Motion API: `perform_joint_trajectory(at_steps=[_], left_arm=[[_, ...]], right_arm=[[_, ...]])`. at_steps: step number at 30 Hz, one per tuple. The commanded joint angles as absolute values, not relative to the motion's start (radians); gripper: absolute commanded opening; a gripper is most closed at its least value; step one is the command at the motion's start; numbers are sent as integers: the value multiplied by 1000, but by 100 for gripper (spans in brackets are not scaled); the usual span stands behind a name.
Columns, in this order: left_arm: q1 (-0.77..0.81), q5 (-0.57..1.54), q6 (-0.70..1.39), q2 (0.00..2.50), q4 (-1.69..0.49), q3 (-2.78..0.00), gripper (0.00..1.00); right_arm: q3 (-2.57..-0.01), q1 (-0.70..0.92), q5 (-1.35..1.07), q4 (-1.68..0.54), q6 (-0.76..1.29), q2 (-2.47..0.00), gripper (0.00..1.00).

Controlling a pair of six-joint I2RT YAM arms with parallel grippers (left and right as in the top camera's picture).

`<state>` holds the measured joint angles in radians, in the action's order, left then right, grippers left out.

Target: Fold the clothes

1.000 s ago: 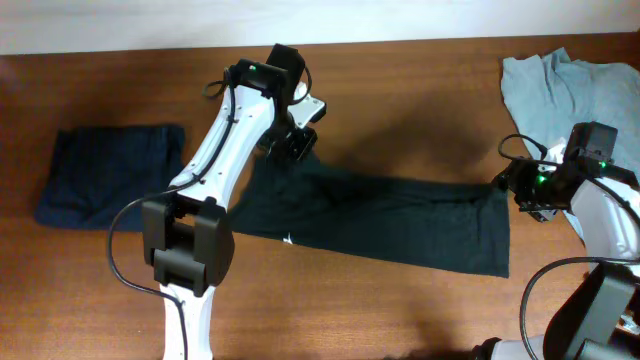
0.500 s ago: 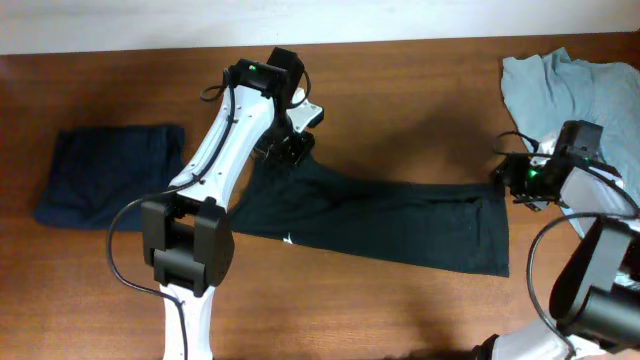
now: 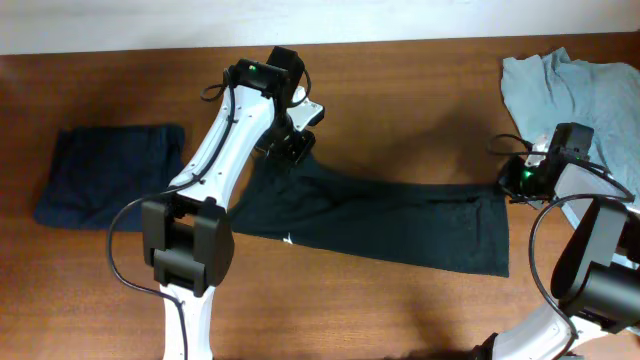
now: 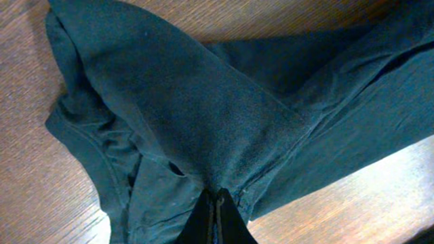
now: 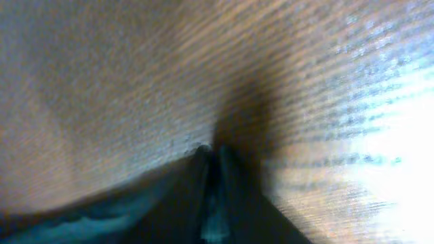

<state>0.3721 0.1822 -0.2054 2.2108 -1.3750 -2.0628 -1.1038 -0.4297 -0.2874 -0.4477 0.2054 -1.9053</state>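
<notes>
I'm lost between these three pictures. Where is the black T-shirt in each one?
Overhead: the black T-shirt stretches across the table's middle, between the two arms.
Left wrist: it fills most of the frame, pinched at bottom centre by the left claw.
Right wrist: blurred; only a dark strip at bottom left seems to be it.
Shared landmark: the brown wooden table underneath.

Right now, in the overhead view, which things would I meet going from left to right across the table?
Folded dark blue garment → black T-shirt → crumpled light grey garment. The left gripper and right gripper overlap the T-shirt's ends, so I leave them out.
</notes>
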Motion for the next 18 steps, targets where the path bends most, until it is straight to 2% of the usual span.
perform_joint_trajectory(at_steps=[1, 12, 18], left_arm=[[371, 179, -203, 2216, -1373, -2071, 1], [370, 159, -203, 2216, -1375, -2071, 0], [368, 81, -196, 2215, -1431, -2071, 0]], right_arm=[[-1113, -433, -340, -448, 204, -1919, 4], [-1146, -432, -393, -493, 138, -1706, 4], [-1146, -432, -315, -664, 154, -1593, 4]])
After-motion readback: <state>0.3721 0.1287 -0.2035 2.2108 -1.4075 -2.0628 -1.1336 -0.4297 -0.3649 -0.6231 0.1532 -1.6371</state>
